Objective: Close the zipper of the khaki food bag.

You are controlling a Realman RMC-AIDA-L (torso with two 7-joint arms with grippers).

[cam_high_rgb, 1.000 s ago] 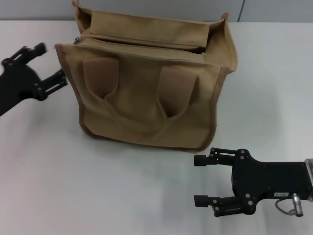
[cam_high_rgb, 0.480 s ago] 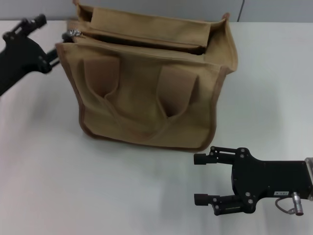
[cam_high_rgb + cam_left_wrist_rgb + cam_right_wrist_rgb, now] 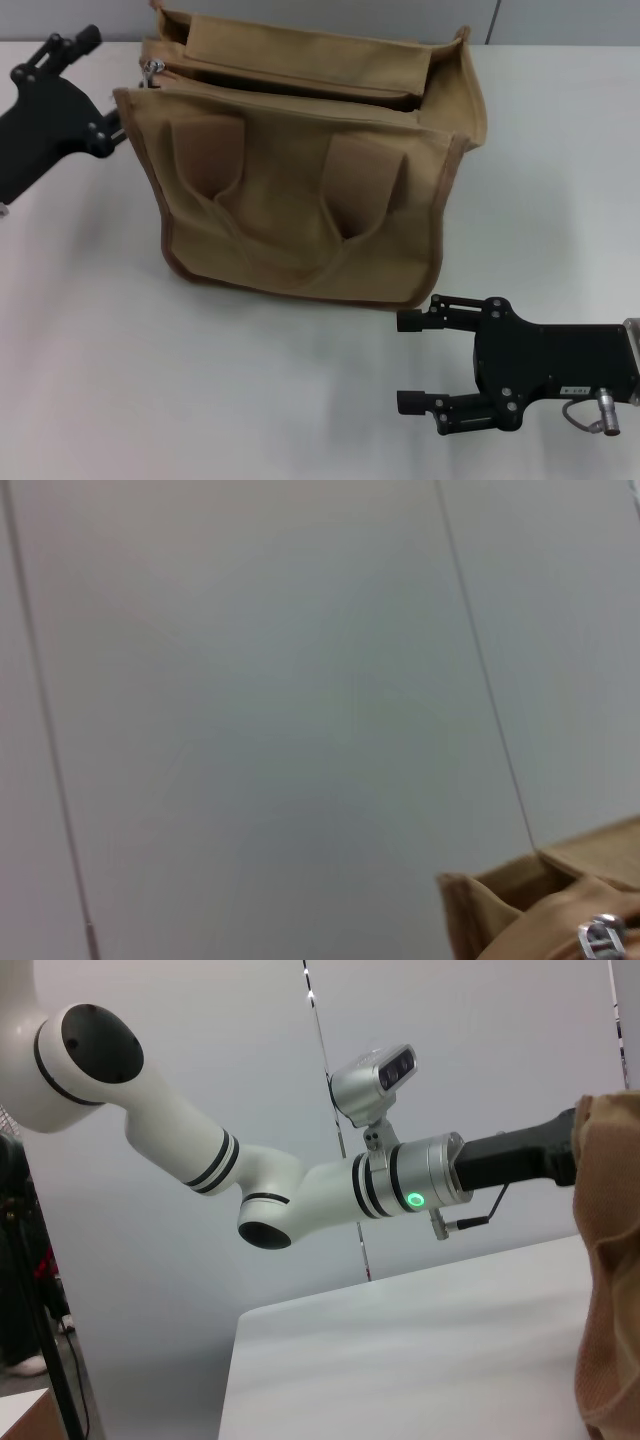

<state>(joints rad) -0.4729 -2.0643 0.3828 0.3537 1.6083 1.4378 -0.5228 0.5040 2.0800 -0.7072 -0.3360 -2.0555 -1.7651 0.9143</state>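
Observation:
The khaki food bag (image 3: pixel 300 190) stands upright in the middle of the white table, handles facing me. Its zipper (image 3: pixel 285 84) runs along the top and lies open, with a dark gap showing. The silver pull (image 3: pixel 153 68) sits at the bag's left end. My left gripper (image 3: pixel 108 84) is open beside the bag's top left corner, close to the pull, not holding it. The left wrist view shows the pull (image 3: pixel 600 938) and the bag's corner (image 3: pixel 500 910). My right gripper (image 3: pixel 405 362) is open and empty on the table in front of the bag's right corner.
The white table (image 3: pixel 120 380) has free room in front and to the left of the bag. A grey wall (image 3: pixel 300 680) stands behind the table. The right wrist view shows my left arm (image 3: pixel 300 1190) and the bag's edge (image 3: pixel 610 1260).
My left gripper has moved up and away from me to the bag's top left corner, near the pull. The right gripper has barely shifted. The bag stands as before.

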